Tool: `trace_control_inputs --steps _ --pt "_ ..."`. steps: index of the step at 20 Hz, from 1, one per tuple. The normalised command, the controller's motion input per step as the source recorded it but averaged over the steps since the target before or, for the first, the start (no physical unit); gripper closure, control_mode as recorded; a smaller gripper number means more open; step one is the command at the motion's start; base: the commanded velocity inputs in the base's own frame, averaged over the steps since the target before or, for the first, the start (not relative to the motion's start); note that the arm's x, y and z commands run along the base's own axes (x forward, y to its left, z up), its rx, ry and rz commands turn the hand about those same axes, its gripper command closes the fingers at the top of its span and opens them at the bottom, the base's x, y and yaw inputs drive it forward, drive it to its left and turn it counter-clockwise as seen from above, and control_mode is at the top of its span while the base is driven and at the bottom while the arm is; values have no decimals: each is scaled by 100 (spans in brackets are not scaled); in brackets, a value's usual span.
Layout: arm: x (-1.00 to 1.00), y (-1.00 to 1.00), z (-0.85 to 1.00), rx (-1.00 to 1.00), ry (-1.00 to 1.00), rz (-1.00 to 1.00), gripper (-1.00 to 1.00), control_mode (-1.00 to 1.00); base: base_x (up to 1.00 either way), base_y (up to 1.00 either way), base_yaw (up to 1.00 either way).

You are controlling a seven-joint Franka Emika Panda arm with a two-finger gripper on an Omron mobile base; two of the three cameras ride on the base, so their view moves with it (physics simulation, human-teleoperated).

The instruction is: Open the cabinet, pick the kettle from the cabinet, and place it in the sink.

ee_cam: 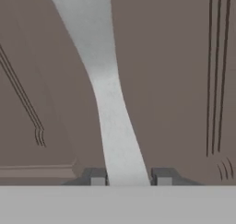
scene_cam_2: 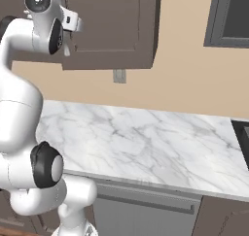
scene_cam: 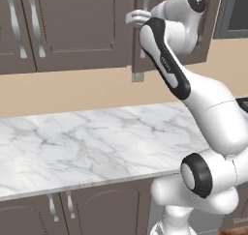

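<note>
While the arm reached to the upper middle of the left base view, the gripper (ee_cam: 127, 180) sat against the cabinet (ee_cam: 175, 80) door, its two fingertips (ee_cam: 97, 179) straddling the silver handle (ee_cam: 108, 98), apparently clasping it. Marble counter (scene_cam: 87, 137) lay below.

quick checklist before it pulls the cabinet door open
1. Gripper lined up on the handle: ok, the silver bar runs between the two fingertips in the hand view.
2. Fingers closed on the handle: cannot tell, the tips flank it but contact is not clear.
3. Cabinet door state: looks closed or barely ajar, not ok yet for reaching in.
4. Marble counter below the door's swing: ok, nothing stands there.
5. Kettle location: cannot tell, hidden behind the door.
</note>
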Motion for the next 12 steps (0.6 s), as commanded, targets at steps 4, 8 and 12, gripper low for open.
trace_control_inputs --steps 4,8,12 --pt "-50 1 0 7 -1 4 100 -100 0 0 0" --pt "-47 0 6 0 0 4 100 -100 0 0 0" --pt "-50 0 8 0 0 7 100 -100 0 0 0"
